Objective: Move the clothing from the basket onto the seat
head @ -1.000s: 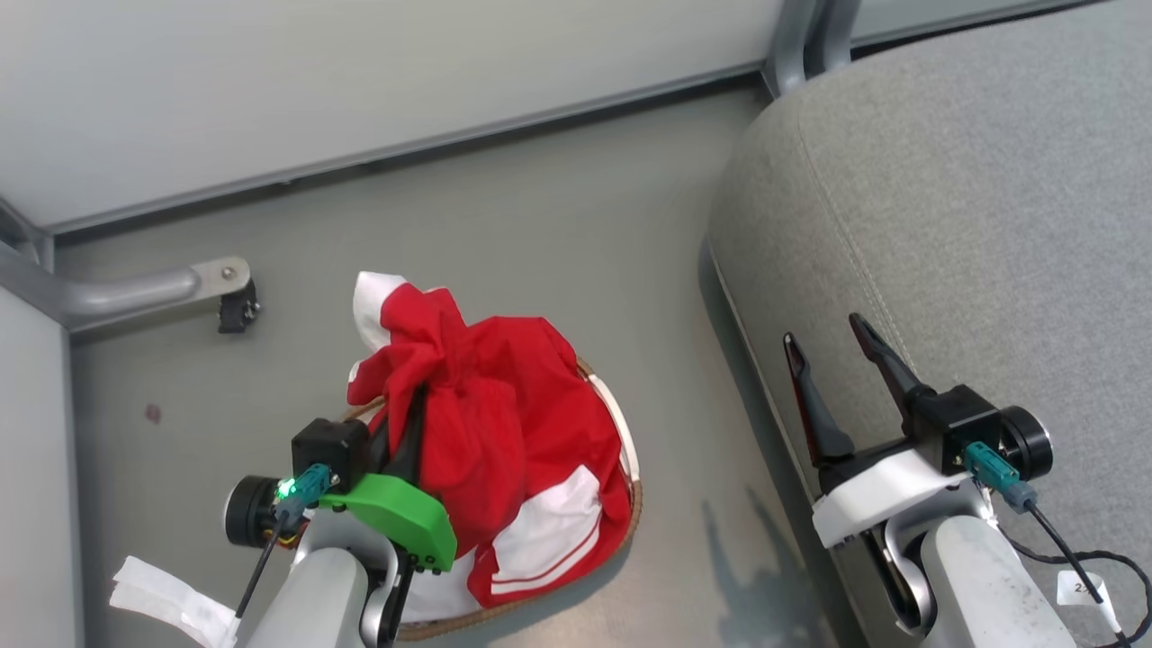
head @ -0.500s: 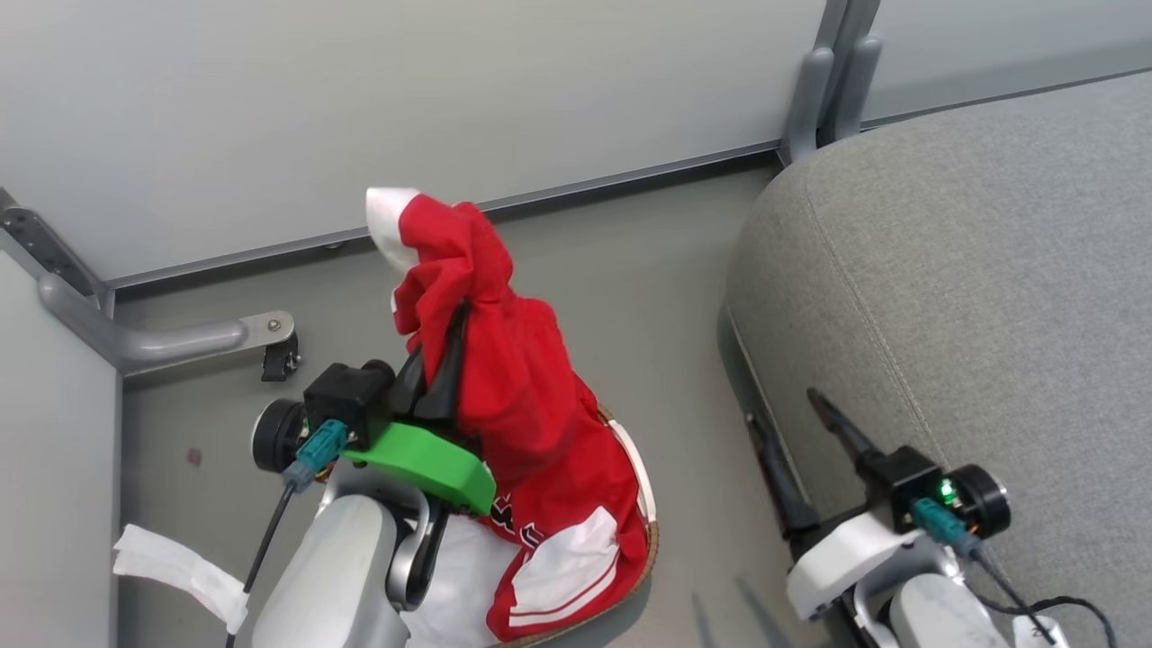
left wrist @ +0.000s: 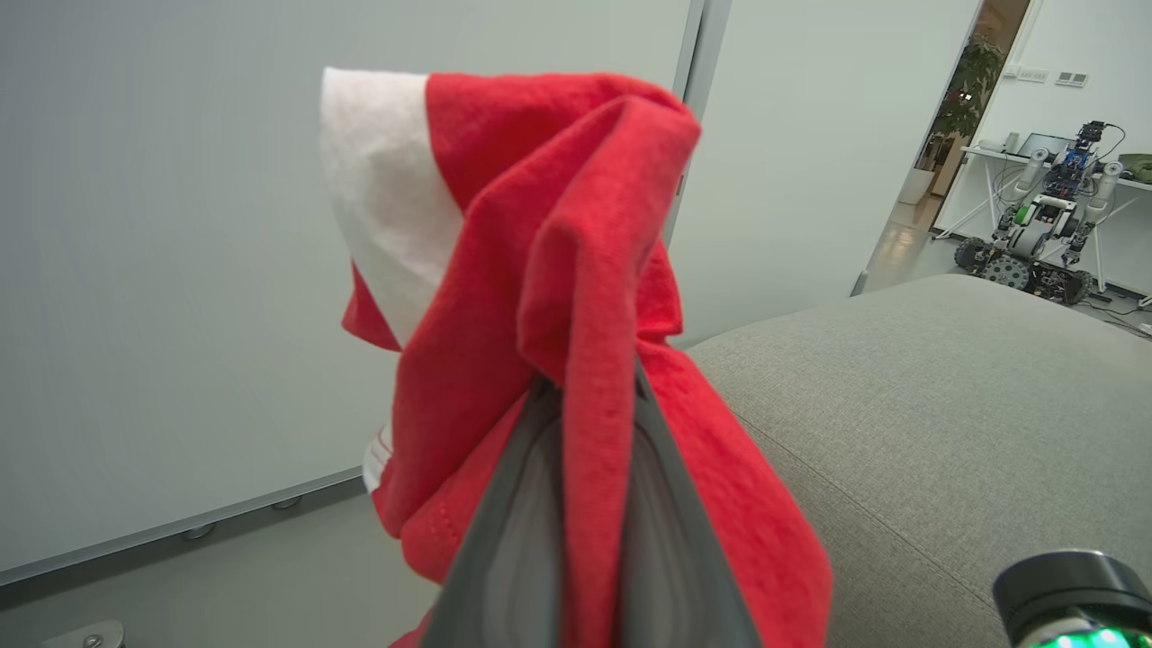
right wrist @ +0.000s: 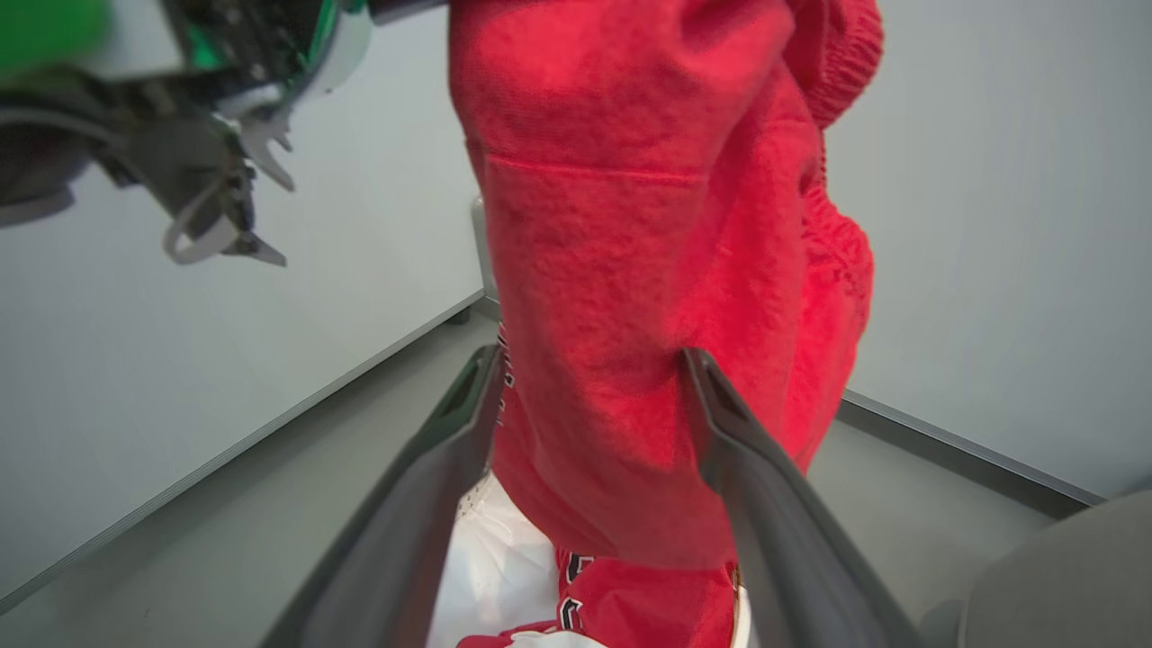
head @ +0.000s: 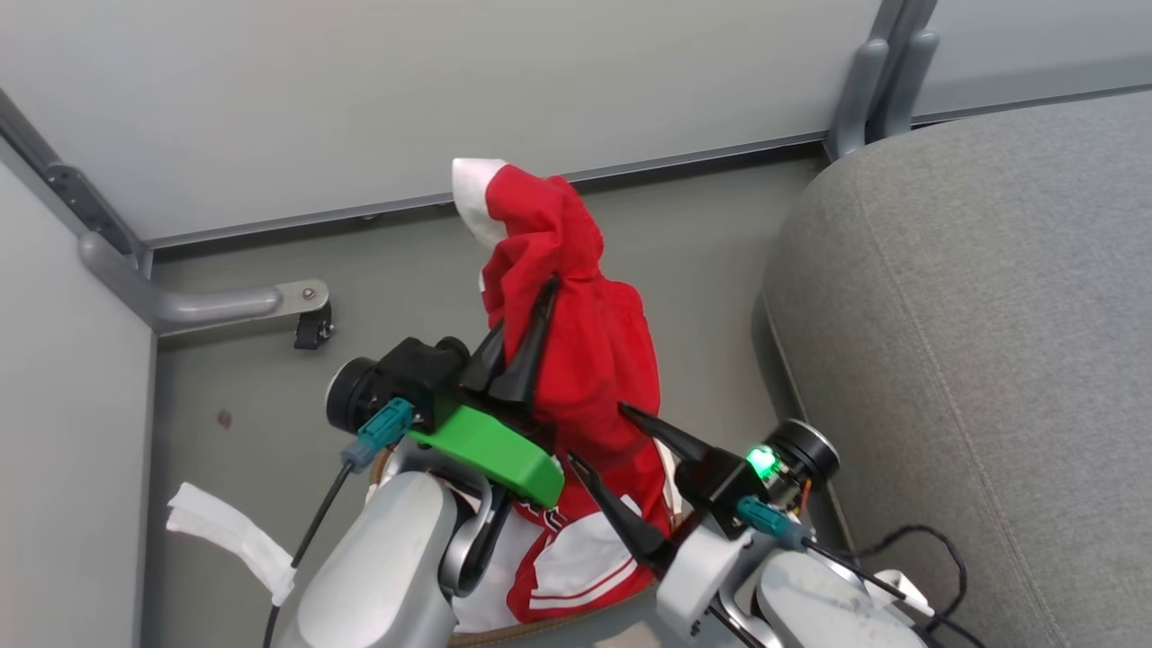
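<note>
While the clothing (head: 585,360) hangs in the air: task judged part way, nothing delivered.
Left gripper (head: 526,310): fingers clamped together on a bunched fold of red jersey; a white panel stands above the fingertips and the rest drapes below.
Right gripper (head: 595,430): fingers spread apart just below the left gripper, with the hanging cloth in the gap; contact cannot be told.
Basket (head: 558,623): beneath both grippers; red-and-white cloth lies in it over the white liner (head: 477,576); whether that is a second garment cannot be told.
Seat (head: 972,315): off to the right gripper's right, apart from the cloth; no clothing on the visible part.
Outstanding: clear the basket, carry across to the right, release on the seat, check the basket for more.
</note>
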